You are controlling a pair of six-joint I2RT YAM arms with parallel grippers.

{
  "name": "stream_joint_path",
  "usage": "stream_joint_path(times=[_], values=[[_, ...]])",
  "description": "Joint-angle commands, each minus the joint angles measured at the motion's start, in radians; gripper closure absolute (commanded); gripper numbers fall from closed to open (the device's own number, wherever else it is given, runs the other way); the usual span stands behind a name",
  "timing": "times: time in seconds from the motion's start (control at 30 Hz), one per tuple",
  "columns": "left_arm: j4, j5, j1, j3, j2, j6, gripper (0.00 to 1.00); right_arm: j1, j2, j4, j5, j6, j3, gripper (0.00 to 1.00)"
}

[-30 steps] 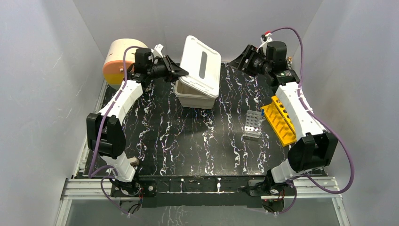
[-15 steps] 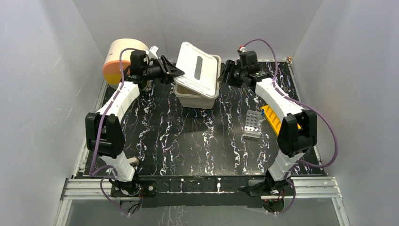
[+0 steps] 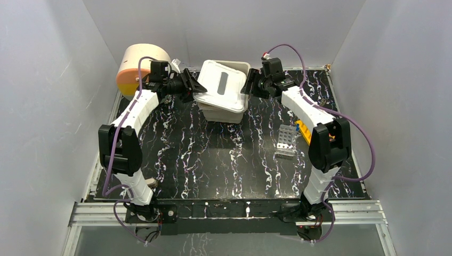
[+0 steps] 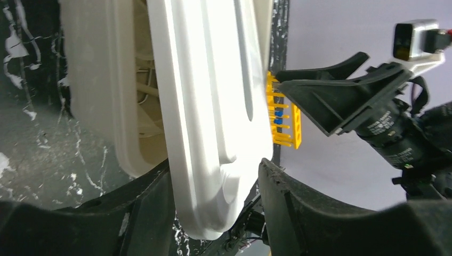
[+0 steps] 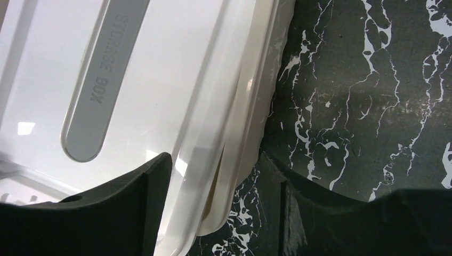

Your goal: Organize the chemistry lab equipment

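Observation:
A white storage box [image 3: 224, 113] stands at the back middle, and its white lid [image 3: 221, 85] lies almost flat over it, shifted a little. My left gripper [image 3: 197, 86] is open with the lid's left edge [image 4: 213, 133] between its jaws; there is a gap at one finger. My right gripper [image 3: 247, 85] is open, straddling the lid and box rim [image 5: 234, 133] on the right. Thin pale items [image 4: 144, 90] show inside the box. The grey holed rack [image 3: 286, 141] and the yellow tube rack [image 3: 304, 129] sit to the right, the yellow one partly hidden by my right arm.
The big beige-and-orange drum [image 3: 138, 66] stands at the back left, close behind my left wrist. The white walls close in the table on three sides. The black marbled table top [image 3: 213, 160] stretches in front of the box.
The lid has come down from a steep tilt to almost flat on the box. My right arm swung left to the lid's right edge. My left gripper lowered slightly.

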Motion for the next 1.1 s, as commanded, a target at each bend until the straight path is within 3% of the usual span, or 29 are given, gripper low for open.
stream_joint_path(times=[0.0, 0.23, 0.53, 0.7, 0.87, 1.07], values=[[-0.106, -0.062, 0.002, 0.029, -0.028, 0.082, 0.44, 0.004, -0.007, 0.03, 0.038, -0.021, 0.05, 0.3], [-0.184, -0.157, 0.002, 0.029, -0.05, 0.153, 0.38, 0.018, 0.002, 0.008, 0.05, -0.037, 0.059, 0.28], [-0.189, -0.142, 0.002, -0.001, -0.033, 0.176, 0.35, 0.03, 0.05, -0.022, 0.051, -0.055, 0.099, 0.23], [-0.195, -0.132, 0.002, -0.01, -0.01, 0.184, 0.43, 0.037, 0.075, -0.051, 0.075, -0.06, 0.119, 0.22], [-0.194, -0.12, 0.002, -0.026, 0.009, 0.197, 0.58, 0.04, 0.078, -0.071, 0.134, -0.049, 0.112, 0.22], [-0.19, -0.144, -0.004, -0.038, 0.018, 0.224, 0.62, 0.04, 0.073, -0.065, 0.143, -0.033, 0.099, 0.24]])
